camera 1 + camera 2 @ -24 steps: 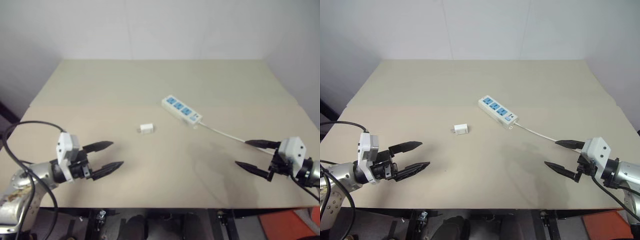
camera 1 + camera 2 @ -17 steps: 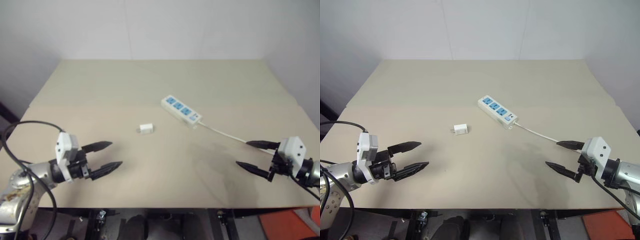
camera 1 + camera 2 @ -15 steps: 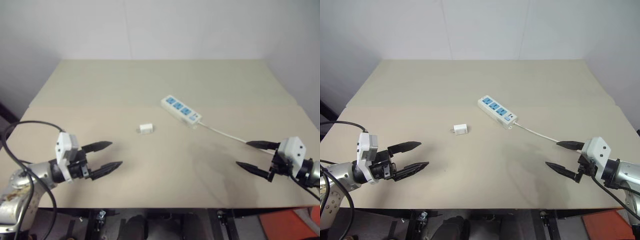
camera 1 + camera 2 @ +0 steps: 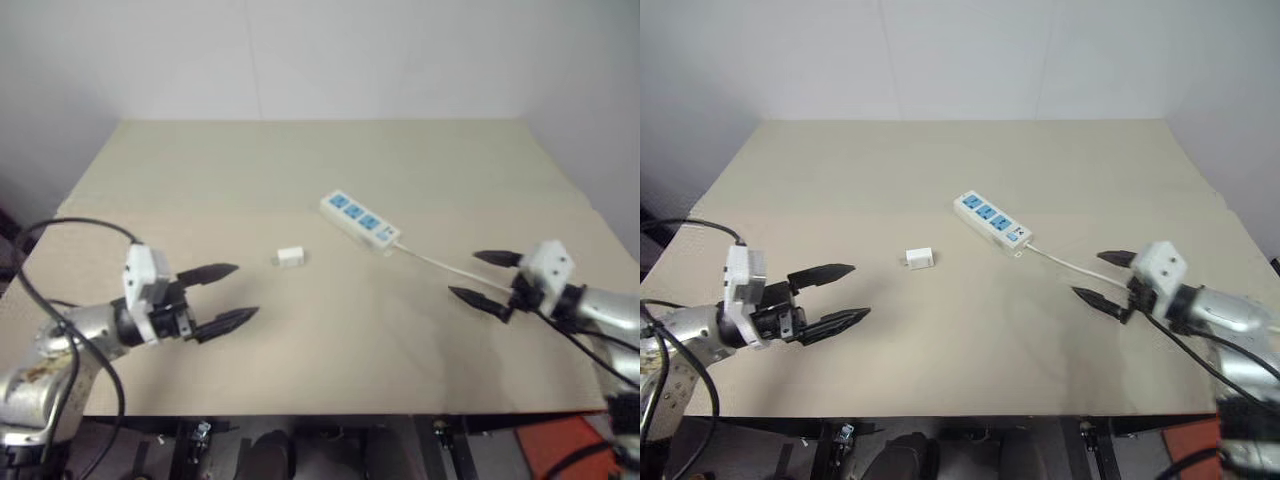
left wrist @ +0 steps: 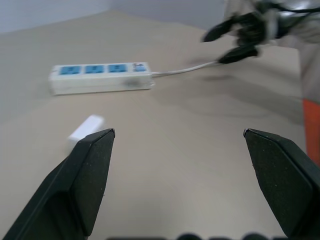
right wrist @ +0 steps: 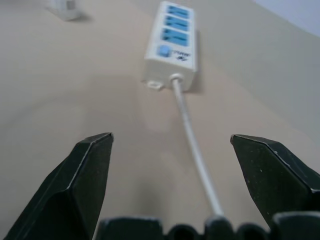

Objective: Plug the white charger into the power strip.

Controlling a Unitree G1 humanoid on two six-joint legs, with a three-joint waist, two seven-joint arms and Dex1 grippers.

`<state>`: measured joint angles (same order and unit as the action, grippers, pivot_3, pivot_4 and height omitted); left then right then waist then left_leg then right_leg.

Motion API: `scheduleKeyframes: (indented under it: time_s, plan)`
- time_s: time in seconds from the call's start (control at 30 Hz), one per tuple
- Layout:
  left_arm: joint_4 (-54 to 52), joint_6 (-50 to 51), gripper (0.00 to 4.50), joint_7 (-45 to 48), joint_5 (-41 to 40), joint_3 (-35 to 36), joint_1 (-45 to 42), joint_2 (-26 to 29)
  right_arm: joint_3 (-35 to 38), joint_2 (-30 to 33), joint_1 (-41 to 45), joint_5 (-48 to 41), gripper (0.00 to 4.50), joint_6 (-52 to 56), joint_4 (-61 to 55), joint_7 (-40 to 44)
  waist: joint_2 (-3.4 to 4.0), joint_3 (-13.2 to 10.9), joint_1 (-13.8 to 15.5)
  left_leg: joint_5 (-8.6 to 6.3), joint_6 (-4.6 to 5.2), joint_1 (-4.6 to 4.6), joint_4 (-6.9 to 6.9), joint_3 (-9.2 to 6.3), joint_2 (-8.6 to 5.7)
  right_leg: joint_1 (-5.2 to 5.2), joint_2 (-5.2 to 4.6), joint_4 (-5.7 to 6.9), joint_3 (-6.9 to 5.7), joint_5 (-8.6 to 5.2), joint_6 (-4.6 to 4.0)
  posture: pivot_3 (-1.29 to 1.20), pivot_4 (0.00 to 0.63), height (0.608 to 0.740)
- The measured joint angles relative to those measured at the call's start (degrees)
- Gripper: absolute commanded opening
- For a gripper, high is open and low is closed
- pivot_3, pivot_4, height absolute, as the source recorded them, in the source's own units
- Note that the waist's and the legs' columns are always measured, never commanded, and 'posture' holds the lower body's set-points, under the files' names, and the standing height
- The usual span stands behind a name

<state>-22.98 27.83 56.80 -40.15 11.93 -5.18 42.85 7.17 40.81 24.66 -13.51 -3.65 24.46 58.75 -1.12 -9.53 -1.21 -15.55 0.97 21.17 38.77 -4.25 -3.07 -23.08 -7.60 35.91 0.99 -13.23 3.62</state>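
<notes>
Over the near left part of the beige table (image 4: 200, 170), left gripper (image 4: 234, 294) hovers, its two black fingers spread wide apart with nothing between them, pointing toward the table's middle and right. A black cable (image 4: 70, 232) loops behind its wrist. Just ahead and to the right of it lies the white charger (image 4: 290, 257), flat on the tabletop, alone, touching nothing, well short of the gripper's tips. In the left wrist view the charger (image 5: 86, 128) sits partly hidden behind the tip of the left-hand finger (image 5: 82, 175), still on the table, not between the pads.

Right of the charger, near the table's centre, the power strip (image 4: 362, 221) lies diagonally, three blue socket faces up, switch end toward the right and near side. All sockets look unoccupied. Charger and strip are apart, with bare table between them.

From the strip's switch end a thin white cord (image 4: 440, 262) runs toward the right edge, passing under the right gripper (image 4: 484, 278). That gripper is over the near right part of the table, fingers wide apart and empty, aimed left toward the strip. Right wrist view shows the cord (image 6: 192, 142) running between its two fingers (image 6: 85, 180), whether it touches them cannot be told.
</notes>
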Motion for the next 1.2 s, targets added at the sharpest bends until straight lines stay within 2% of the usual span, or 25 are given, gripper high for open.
scheduleKeyframes:
  time_s: [0.17,0.27,0.4,0.53,0.83,1.0,1.2]
  plan:
    - [0.92,-0.14,4.5,-1.88,3.75,-5.31,-3.82,-1.35,-4.47,-4.97,13.92,6.09,4.44,-1.64,20.07,-4.51,0.01,0.0,0.0,0.04,-0.06,0.09,-0.04,0.01,0.02,-0.11,0.02,-0.08,0.0,0.0,-0.01,0.0,0.15,0.74]
    - [1.01,-0.13,4.5,-2.37,4.82,-6.96,-3.53,-2.02,-6.15,-6.96,17.3,8.2,4.44,-3.5,27.63,-4.47,0.01,0.0,-0.05,0.03,-0.07,0.15,-0.06,0.0,0.04,-0.15,0.03,-0.12,-0.01,-0.01,0.0,0.0,0.15,0.74]
    - [0.41,-0.16,4.5,-2.6,5.57,-7.04,-1.83,-2.02,-6.71,-7.61,19.46,9.16,4.44,-6.57,31.72,-2.76,0.01,0.0,-0.14,0.07,-0.25,0.2,-0.07,0.01,0.04,-0.13,0.03,-0.13,-0.01,0.0,0.01,0.0,0.15,0.74]
    - [-0.08,-0.18,4.5,-3.38,7.14,-7.62,-1.12,-2.02,-6.75,-8.34,21.02,9.92,3.24,-7.47,34.77,-1.26,0.01,0.01,-0.43,-0.05,-0.07,0.16,-0.07,0.0,0.05,-0.12,0.04,-0.16,-0.01,-0.01,0.01,0.0,0.15,0.74]
    - [0.11,-0.21,4.5,-3.54,7.86,-7.84,-2.65,-3.46,-6.67,-8.54,21.26,10.54,0.08,-10.32,36.21,-0.93,0.01,0.01,-0.85,-0.04,-0.08,0.09,-0.03,-0.02,0.03,-0.09,0.04,-0.09,0.0,-0.01,0.01,0.0,0.15,0.74]
    - [0.27,-0.16,4.5,-3.56,6.46,-7.74,-5.25,-4.26,-6.42,-8.31,18.73,9.91,0.03,-12.06,33.36,1.61,0.02,0.01,-1.11,-0.04,-0.08,0.09,-0.04,-0.02,0.04,-0.11,0.04,-0.08,0.0,-0.01,0.01,0.0,0.15,0.74]
    - [0.43,0.47,4.5,-2.49,6.77,-8.49,-5.41,-2.7,-4.6,-3.91,5.78,6.46,0.03,-13.73,18.51,5.36,0.03,0.01,-0.25,-0.1,-0.06,0.15,-0.04,-0.05,0.04,-0.1,0.04,-0.06,-0.03,-0.03,0.05,0.0,0.15,0.74]
